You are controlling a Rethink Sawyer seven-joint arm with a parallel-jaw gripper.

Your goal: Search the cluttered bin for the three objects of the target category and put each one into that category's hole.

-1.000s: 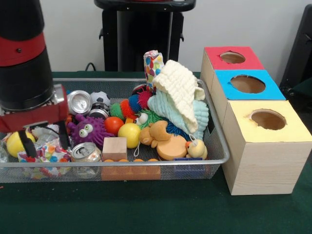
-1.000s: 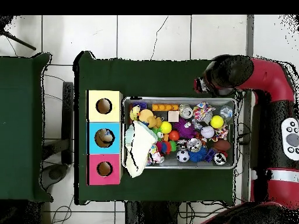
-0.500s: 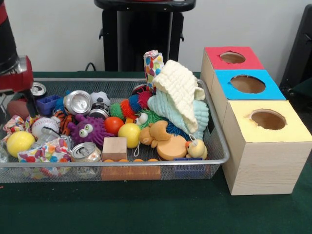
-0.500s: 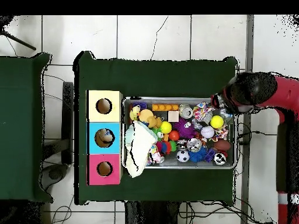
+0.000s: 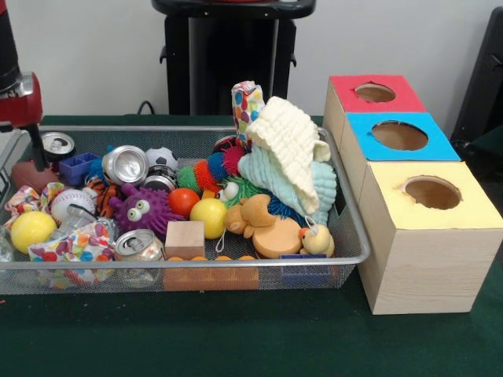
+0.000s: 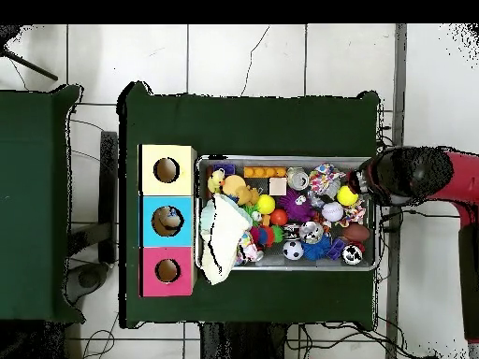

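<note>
Arm at the end of the wire-mesh bin (image 5: 236,261), with the gripper (image 5: 23,118) mostly cut off.

Only the overhead view showed an object inside the blue box's hole (image 6: 166,221); the front view showed just dark openings. The bin held crushed metal cans (image 5: 127,163), a spiky purple toy (image 5: 144,209), smooth yellow balls (image 5: 208,217) and knitted cloths (image 5: 292,149). The gripper was spread wide; target category unclear.
</note>
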